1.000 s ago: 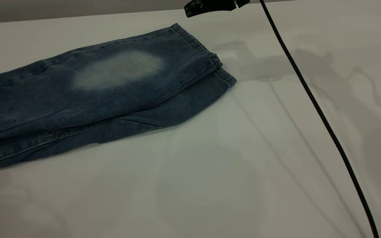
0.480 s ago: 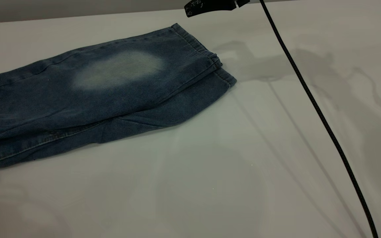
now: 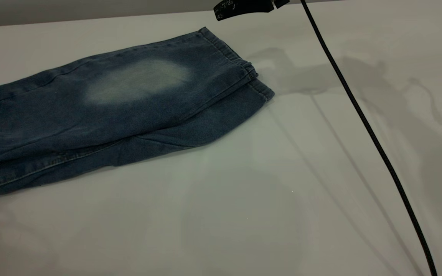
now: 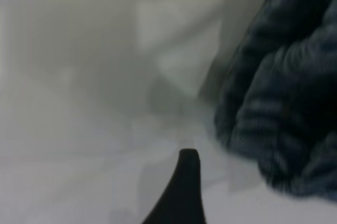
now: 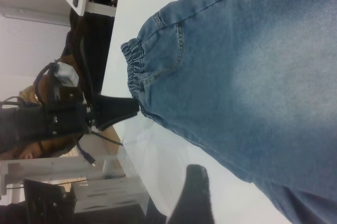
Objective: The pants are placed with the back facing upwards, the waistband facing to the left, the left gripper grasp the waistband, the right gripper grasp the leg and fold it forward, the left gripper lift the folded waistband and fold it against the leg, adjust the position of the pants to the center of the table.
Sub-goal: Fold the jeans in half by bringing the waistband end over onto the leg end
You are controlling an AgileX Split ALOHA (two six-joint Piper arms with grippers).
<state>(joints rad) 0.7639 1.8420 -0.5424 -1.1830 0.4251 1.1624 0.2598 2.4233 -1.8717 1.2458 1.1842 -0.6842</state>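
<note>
No visible change from half a second ago; pants [image 3: 102, 111] same spot. They lie folded lengthwise on the table [image 3: 244, 199], long axis running from the view's left edge to the stitched hems at upper centre. Leg [image 3: 140, 82] with the faded patch on top. Waistband [image 5: 134, 71] at the left end, left tool [image 5: 113, 111] just beside it, open or closed: cannot tell. Right tool [image 5: 192, 192] above the leg, cannot tell either. Bare table in front and right.
</note>
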